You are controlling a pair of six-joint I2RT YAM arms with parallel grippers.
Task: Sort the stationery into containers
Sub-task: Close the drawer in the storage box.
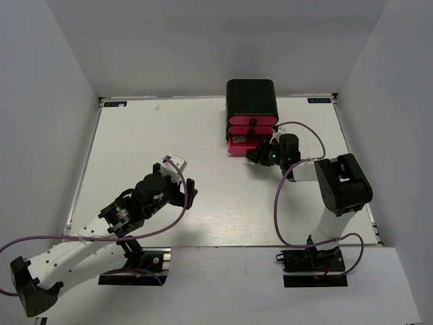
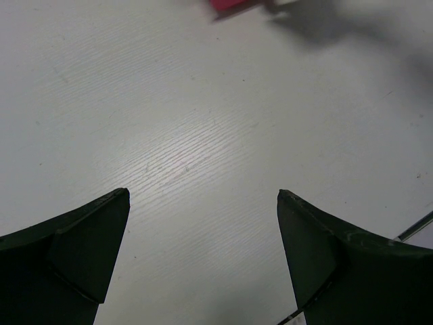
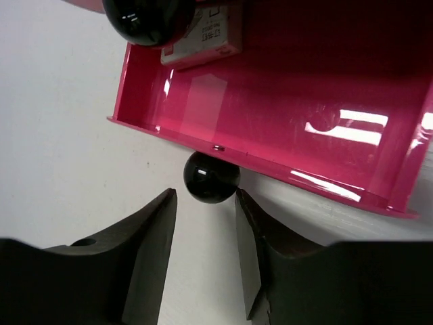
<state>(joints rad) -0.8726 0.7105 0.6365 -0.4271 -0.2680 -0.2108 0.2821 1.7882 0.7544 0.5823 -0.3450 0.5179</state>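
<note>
Left wrist view: a pink drawer corner [image 2: 233,4] lies blurred, cut off at the far edge. Right wrist view: the upper knob [image 3: 145,17] is cropped and half hides a whitish block [image 3: 203,37], its nature unclear; the open drawer [image 3: 304,74] runs off right.

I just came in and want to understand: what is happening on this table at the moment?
The right claw sits at the black knob of the lowest pink drawer, which stands pulled out of the black cabinet. Its fingers flank the knob without clamping it. A small pale block shows at the back of that drawer. The left claw hangs open over the table, holding nothing.
</note>
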